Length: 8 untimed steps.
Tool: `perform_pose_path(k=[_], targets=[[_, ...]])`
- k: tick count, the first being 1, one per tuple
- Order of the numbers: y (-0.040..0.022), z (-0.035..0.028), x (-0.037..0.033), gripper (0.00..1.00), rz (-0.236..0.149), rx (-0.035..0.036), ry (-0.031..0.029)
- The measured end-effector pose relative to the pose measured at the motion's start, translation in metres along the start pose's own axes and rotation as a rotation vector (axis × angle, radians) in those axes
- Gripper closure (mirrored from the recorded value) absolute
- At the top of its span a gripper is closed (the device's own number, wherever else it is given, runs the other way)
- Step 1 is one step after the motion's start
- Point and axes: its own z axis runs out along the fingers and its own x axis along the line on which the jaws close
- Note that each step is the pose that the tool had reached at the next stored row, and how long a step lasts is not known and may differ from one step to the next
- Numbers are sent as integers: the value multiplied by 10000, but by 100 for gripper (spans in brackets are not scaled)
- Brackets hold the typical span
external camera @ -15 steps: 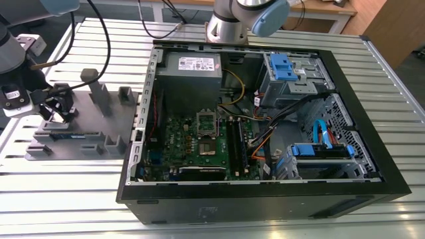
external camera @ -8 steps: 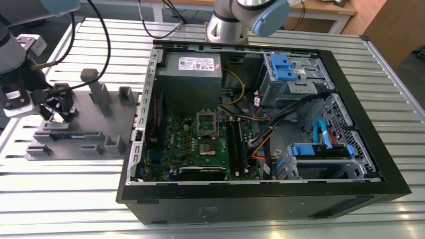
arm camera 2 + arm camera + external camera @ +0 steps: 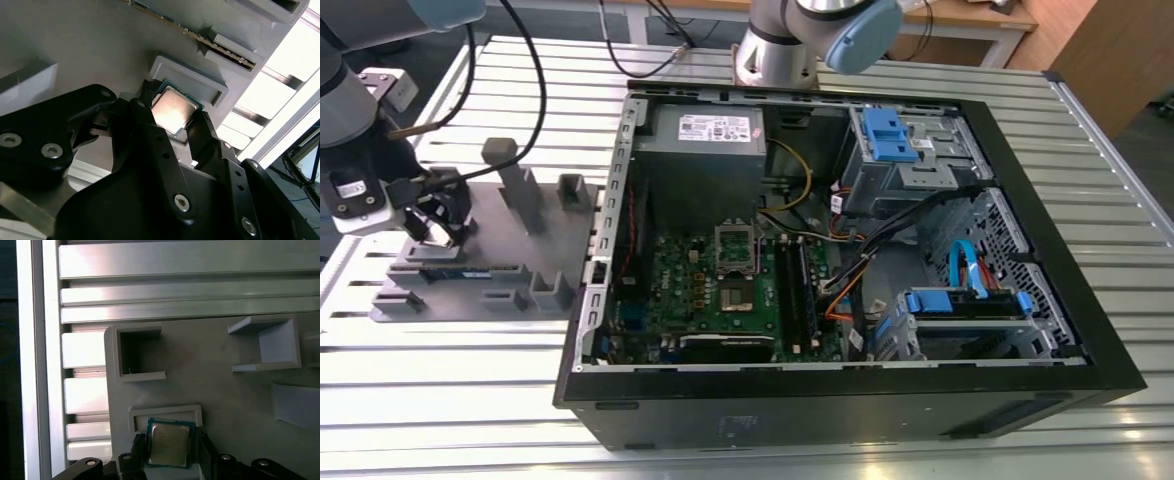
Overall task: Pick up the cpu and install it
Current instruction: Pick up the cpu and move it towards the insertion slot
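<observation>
Straddling the cpu (image 3: 172,107) at opposite edges, the gripper (image 3: 172,114) has its jaws part open around it. Both sit over the grey tray (image 3: 225,390).

The surface (image 3: 454,400) is made of bright ribbed metal slats (image 3: 175,270), which show beside the tray in the first wrist view. A grey tray (image 3: 507,300) with upright posts lies directly on it toward the exterior view's left. Just beside the tray is an open black computer case (image 3: 854,410). The arm's base (image 3: 774,60) stands at the far edge.

Gripper (image 3: 440,232) low, pointing straight down; wrist upright.
</observation>
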Motion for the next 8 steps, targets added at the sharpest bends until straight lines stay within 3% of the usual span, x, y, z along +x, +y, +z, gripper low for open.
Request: perform_pose_path(k=[8], targets=[[18,4,2,45,0,0,0]])
